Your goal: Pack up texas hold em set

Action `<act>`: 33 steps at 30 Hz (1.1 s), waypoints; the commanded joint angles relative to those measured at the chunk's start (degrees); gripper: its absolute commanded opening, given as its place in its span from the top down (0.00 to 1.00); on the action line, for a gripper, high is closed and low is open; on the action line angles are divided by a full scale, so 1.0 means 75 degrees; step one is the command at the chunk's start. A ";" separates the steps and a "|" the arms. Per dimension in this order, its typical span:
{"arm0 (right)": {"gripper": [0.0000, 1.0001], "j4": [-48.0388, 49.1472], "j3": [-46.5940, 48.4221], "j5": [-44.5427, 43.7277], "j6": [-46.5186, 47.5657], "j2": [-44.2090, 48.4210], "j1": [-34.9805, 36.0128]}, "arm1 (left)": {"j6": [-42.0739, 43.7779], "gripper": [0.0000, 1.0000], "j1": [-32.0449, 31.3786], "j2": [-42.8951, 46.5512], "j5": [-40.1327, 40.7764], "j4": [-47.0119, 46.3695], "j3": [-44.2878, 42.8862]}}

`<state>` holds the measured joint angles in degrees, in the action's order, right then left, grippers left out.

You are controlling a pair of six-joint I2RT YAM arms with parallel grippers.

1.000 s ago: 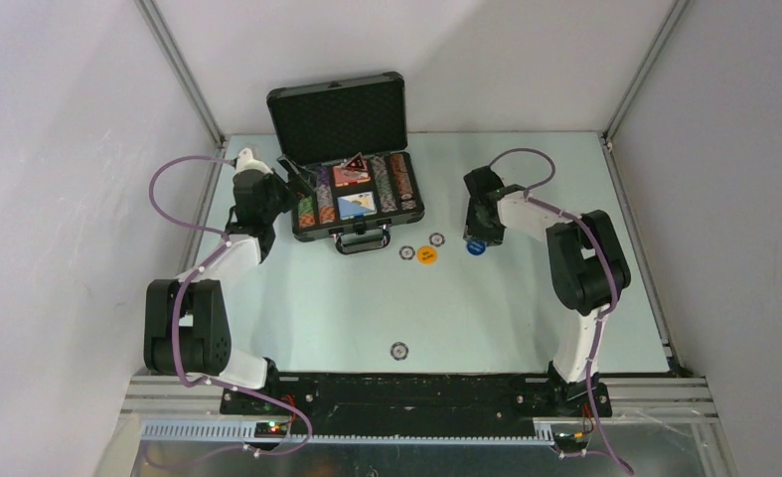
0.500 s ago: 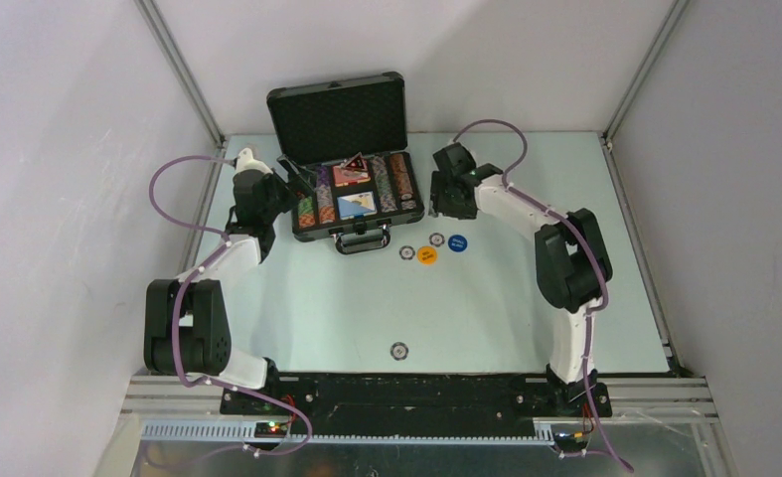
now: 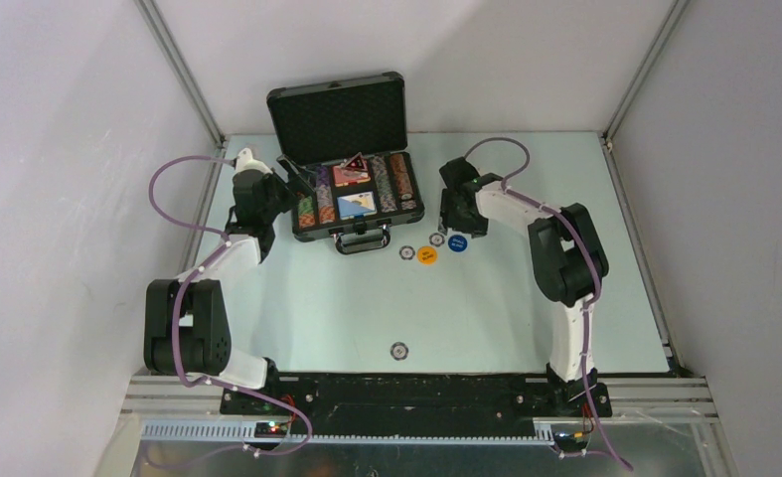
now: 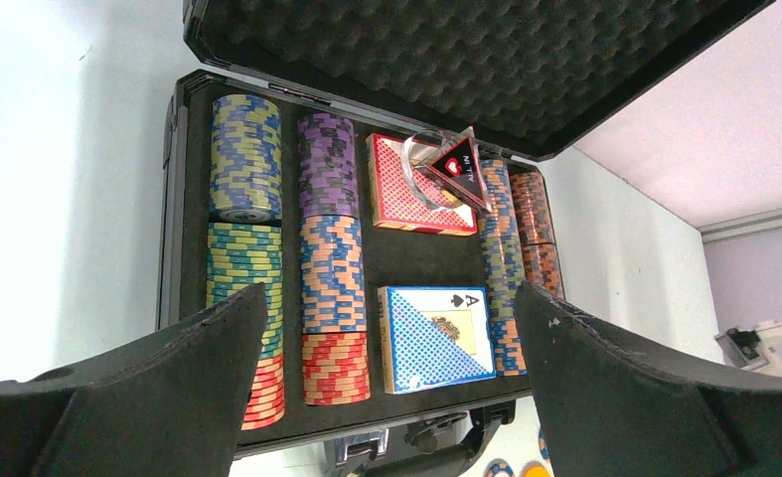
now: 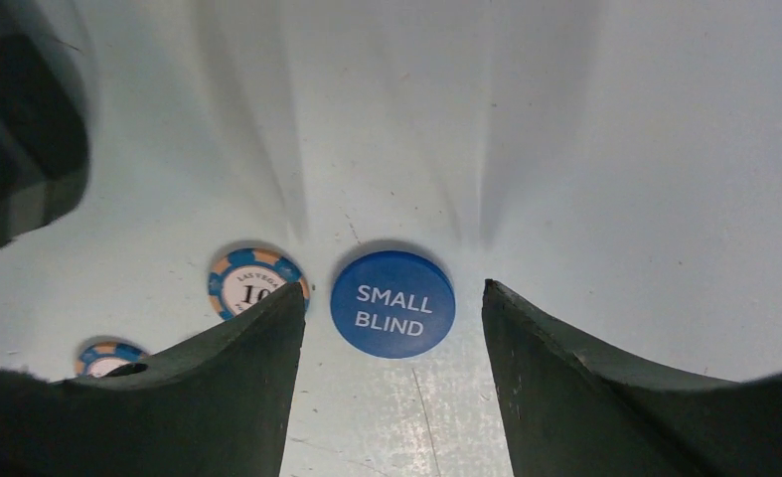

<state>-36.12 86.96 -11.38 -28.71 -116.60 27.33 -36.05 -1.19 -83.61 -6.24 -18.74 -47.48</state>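
Observation:
The texas hold em set's black case [image 3: 413,212] lies open at the table's back, foam lid [image 3: 339,114] upright. It holds chip rows [image 4: 332,288], a red-patterned deck [image 4: 406,194], a blue deck [image 4: 436,333] and a dark triangular marker [image 4: 456,169]. My left gripper [image 4: 387,288] hovers open at the case's left side, holding nothing. My right gripper [image 5: 391,286] is open just above the table. The blue "SMALL BLIND" button [image 5: 393,303] lies between its fingertips, untouched. An orange button [image 3: 427,255] lies left of the blue button [image 3: 457,241].
Two striped chips [image 3: 405,252] [image 3: 436,238] lie to the right of the case handle [image 3: 362,241]; one chip [image 5: 257,283] sits beside my right gripper's left finger. A lone chip [image 3: 398,350] lies near the front edge. Grey walls close in on both sides.
The right arm swung left toward the case's right end, then came down over the blue button, and its jaws widened. The blue button ended up slightly further left. The left arm stayed still.

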 commanded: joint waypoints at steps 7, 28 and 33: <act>0.31 0.0025 -0.0237 -0.0153 -0.0165 -0.0224 0.0000 | -0.0080 0.02 0.0065 -0.0036 -0.0069 -0.0148 -0.0344; 0.49 -0.0016 -0.0110 -0.0381 0.0025 -0.0286 0.0052 | -0.0088 0.02 0.0077 -0.0032 -0.0081 -0.0144 -0.0342; 0.50 -0.0089 -0.0018 -0.0342 0.0077 -0.0060 0.0089 | -0.0091 0.02 0.0077 -0.0033 -0.0082 -0.0141 -0.0336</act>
<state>-35.73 85.52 -12.62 -28.71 -118.08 27.62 -36.10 -1.08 -83.64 -6.26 -18.74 -47.48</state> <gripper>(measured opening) 0.499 0.985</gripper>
